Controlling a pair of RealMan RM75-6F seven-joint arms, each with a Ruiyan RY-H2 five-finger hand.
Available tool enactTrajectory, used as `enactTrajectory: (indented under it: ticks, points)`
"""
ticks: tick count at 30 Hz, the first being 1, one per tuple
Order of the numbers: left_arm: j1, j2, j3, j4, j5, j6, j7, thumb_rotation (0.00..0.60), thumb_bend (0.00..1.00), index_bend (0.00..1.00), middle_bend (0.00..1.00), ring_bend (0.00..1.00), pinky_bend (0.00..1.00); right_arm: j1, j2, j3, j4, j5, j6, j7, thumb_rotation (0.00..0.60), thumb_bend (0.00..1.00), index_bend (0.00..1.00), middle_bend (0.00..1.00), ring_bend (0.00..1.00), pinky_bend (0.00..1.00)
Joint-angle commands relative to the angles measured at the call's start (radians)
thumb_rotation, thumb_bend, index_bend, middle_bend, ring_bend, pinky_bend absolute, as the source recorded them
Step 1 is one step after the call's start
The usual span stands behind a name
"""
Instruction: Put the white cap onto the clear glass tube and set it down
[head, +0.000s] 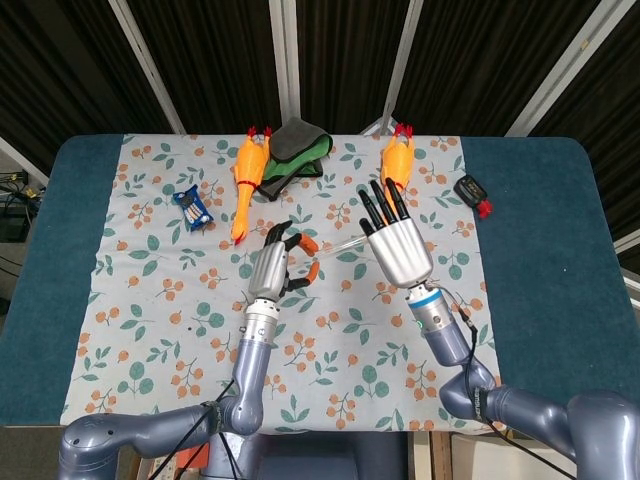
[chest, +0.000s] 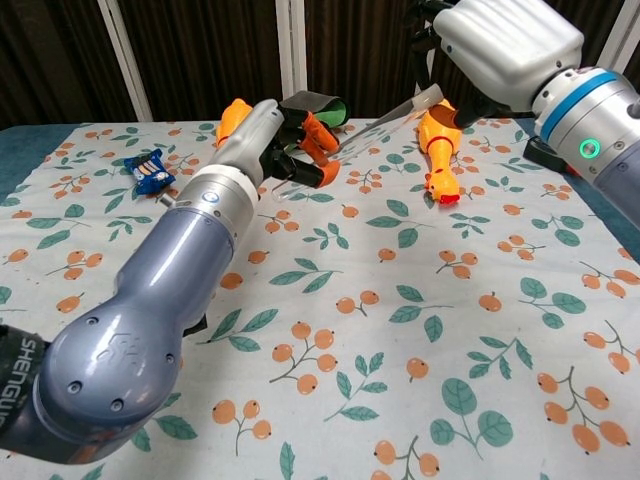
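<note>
- Right hand (head: 398, 250) up off the tabletop, opening beside the upper end of the clear glass tube (head: 338, 244) – tube slants down and left from there, into the other hand.
- Left hand (head: 270, 268) also raised, fingers (chest: 322, 138) closed around the tube. Pinching the tube itself; can't actually spot the white cap there in either view, but it's small and could be hidden behind the orange fingertips, so can't tell whether it's in there too.
- Tube runs through the left fingers in the chest view, tip sticking out past them.
- Looks like mid-capping: tube picked up and lined up, can't tell whether the cap is seated, set-down still to go.
- Further out on the floral cloth (head: 180, 330): two rubber chickens (head: 245, 180) (head: 397, 158), a green and dark pouch (head: 292, 145) at the back, a small blue packet (head: 191, 208) to the left.
- Black and red gadget (head: 471, 190) over on the bare blue tabletop (head: 540, 250).
</note>
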Motion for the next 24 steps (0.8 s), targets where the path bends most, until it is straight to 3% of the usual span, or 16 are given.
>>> enactTrajectory:
  ticks: [1,14,24]
  points:
    - [0.002,0.001,0.001,0.001,0.002,0.001,-0.004,0.6,0.73,0.61,0.63,0.1,0.0,-0.004,0.005,-0.002,-0.007,0.005,-0.005,-0.005,0.6,0.39,0.15,0.11,0.0,0.03]
    - [0.029,0.02,0.036,0.001,0.031,0.006,-0.028,0.6,0.73,0.61,0.63,0.1,0.0,-0.052,0.032,-0.031,-0.049,0.026,-0.003,-0.027,0.6,0.39,0.05,0.07,0.0,0.03]
    - [0.113,0.092,0.13,-0.038,0.054,0.0,-0.029,0.6,0.74,0.61,0.63,0.1,0.0,-0.084,0.071,-0.02,-0.077,0.054,0.005,-0.031,0.6,0.39,0.05,0.07,0.0,0.03]
